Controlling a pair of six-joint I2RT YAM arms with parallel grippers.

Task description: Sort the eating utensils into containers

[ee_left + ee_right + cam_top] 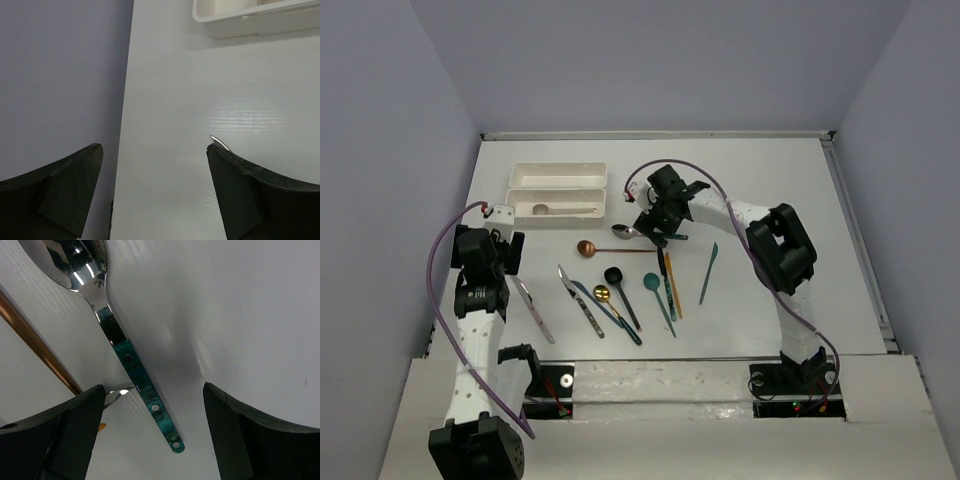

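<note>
Right wrist view showed my right gripper (150, 407) spread wide over the spoon (131, 362), its slick steel bowl at 11 o'clock, so I judged the thin, stiff, dark teal handle the better hold.

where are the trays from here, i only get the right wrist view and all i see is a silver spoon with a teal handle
observer: the top view shows the two white trays side by side at the far left of the table, off to the left of your right pincer.
operator: anything in them yet
observer: one beige spoon lies in the nearer tray.
</note>
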